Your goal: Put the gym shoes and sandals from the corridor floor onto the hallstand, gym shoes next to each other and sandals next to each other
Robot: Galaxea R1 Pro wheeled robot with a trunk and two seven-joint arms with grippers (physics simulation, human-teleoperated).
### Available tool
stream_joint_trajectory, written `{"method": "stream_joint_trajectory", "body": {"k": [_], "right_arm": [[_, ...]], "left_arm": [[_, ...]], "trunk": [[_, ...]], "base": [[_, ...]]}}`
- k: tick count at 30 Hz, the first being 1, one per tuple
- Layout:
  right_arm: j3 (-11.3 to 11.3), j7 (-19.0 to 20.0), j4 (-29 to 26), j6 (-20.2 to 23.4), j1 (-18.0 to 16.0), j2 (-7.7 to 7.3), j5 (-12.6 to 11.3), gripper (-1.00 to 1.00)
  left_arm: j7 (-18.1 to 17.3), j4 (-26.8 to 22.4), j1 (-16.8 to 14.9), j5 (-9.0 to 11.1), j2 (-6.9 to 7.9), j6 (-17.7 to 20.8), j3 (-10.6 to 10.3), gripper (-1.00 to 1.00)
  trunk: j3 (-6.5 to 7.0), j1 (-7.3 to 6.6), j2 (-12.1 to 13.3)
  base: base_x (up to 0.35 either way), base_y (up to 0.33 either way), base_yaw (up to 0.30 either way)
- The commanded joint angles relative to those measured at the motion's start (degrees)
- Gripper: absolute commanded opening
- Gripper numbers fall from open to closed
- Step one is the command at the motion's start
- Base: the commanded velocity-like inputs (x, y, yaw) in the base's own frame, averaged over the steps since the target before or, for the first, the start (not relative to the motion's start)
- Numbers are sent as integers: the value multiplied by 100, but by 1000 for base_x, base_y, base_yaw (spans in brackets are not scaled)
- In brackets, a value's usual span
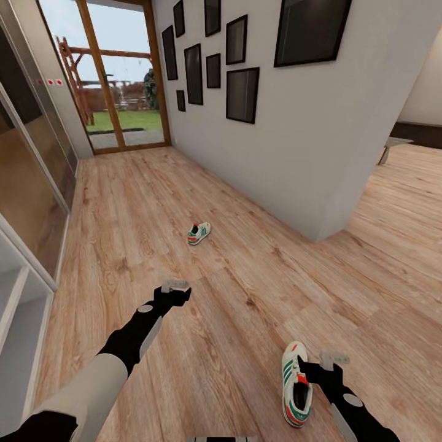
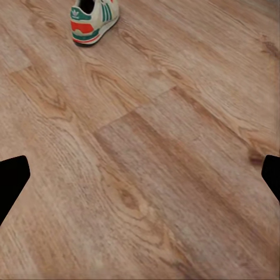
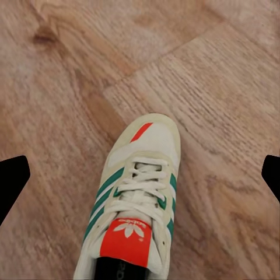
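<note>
One gym shoe lies on the corridor floor mid-corridor, heel toward me; the left wrist view catches it too, gym shoe. My left gripper hovers open over bare planks short of it, its fingertips spread wide. The second gym shoe lies near my right side, and the right wrist view looks down on this gym shoe. My right gripper hangs open just above its laces, fingertips apart, not touching it. The hallstand is at the left edge. The sandals are out of view.
A white wall with dark picture frames runs along the right and ends in a corner, beyond which the floor opens out. Glass doors close the far end. Glazed sliding panels line the left side.
</note>
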Motion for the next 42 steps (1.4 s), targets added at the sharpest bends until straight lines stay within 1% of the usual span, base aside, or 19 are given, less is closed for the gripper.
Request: {"method": "stream_joint_trajectory", "body": {"k": [1, 2, 5, 12, 15, 20, 28, 33, 42], "right_arm": [[-7, 33, 29, -38, -3, 2, -61, 100], [-7, 33, 64, -61, -3, 5, -66, 100], [-20, 20, 103, -87, -3, 6, -72, 100], [-35, 9, 114, -92, -3, 1, -82, 100], [-37, 7, 121, -91, -3, 0, -82, 100], [-37, 7, 124, -91, -3, 0, -83, 100], [-41, 7, 124, -91, -3, -1, -84, 100], [-51, 6, 118, -91, -3, 0, -84, 100], [-46, 7, 102, -91, -3, -18, -84, 100]], "left_arm": [[-9, -13, -1, 36, -2, 42, -5, 100], [-11, -21, -1, 36, -7, 52, -5, 100], [-36, -32, -6, 39, -9, 64, -5, 100], [-65, -47, -23, 58, -24, 72, -5, 100], [-49, -224, -44, 66, -96, 93, -5, 100], [-37, -489, -65, 69, -147, 166, -5, 100], [-64, -714, -21, 56, -140, 466, -5, 100], [-69, -727, 5, 49, -129, 491, -5, 100], [-72, -728, 21, 60, -104, 469, 7, 100]], "trunk": [[-5, -1, -2], [-5, -1, -2], [-75, 7, -6], [-273, 25, -15], [-365, 32, -19], [-520, 45, -26], [-767, 66, -36], [-913, 79, -43], [-937, 79, -43]], "base": [[0, 0, 0], [0, 0, 0], [0, 0, 0], [0, 0, 0], [0, 0, 0], [0, 0, 0], [0, 0, 35], [0, 0, 180], [0, 0, 92]]}}
